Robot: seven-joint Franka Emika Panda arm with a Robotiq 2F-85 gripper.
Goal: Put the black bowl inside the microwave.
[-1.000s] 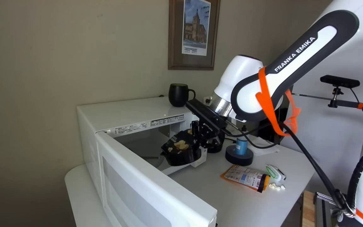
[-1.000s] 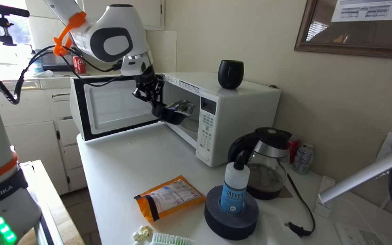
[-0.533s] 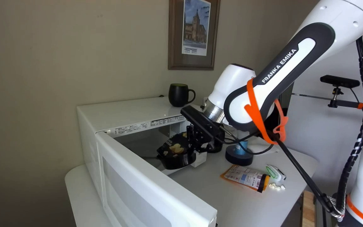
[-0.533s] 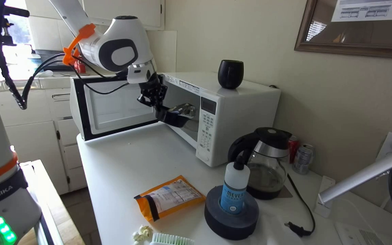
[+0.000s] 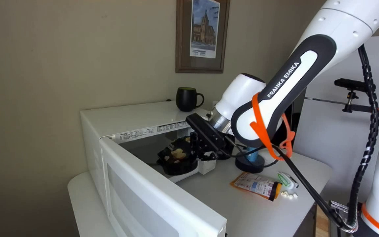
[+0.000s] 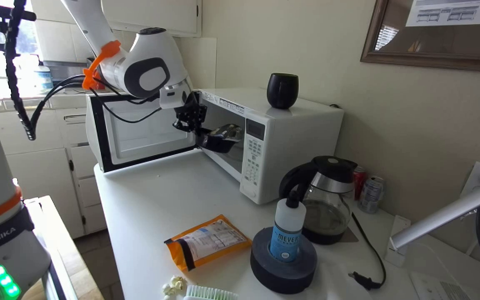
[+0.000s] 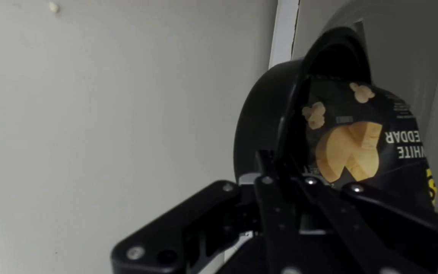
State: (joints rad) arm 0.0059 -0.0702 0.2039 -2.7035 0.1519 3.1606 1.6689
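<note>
The fingers (image 7: 274, 209) are drawn nearly together, leaving only a narrow gap, and the wall of the black bowl (image 7: 255, 121) is pinched in that gap at the rim. In the wrist view one finger lies on the outer side of the wall and its partner on the inner side; the exact contact spots are too dark to make out. In both exterior views the bowl juts out from the fingers, held by its near edge.

A black printed packet (image 7: 390, 163) with pictures of cheese and popcorn sits in the bowl and rises above the rim.

The bowl is at the front opening of the microwave (image 6: 302, 137), whose door (image 5: 137, 202) stands wide open. From the wrist, it overlaps the white front edge, with its near side seen against the surface (image 7: 108, 152). Whether its underside touches the microwave cannot be told.

A black mug (image 5: 184, 100) stands on top of the microwave. The surface also carries a kettle (image 6: 327, 204) with a red can (image 6: 359, 183) and a silver can (image 6: 371, 195) beside it, a soap bottle (image 6: 288, 229) upright on a dark round base (image 6: 265, 262), an orange pouch (image 6: 211, 241), popcorn pieces (image 6: 176, 284) and a brush (image 6: 211, 293).
</note>
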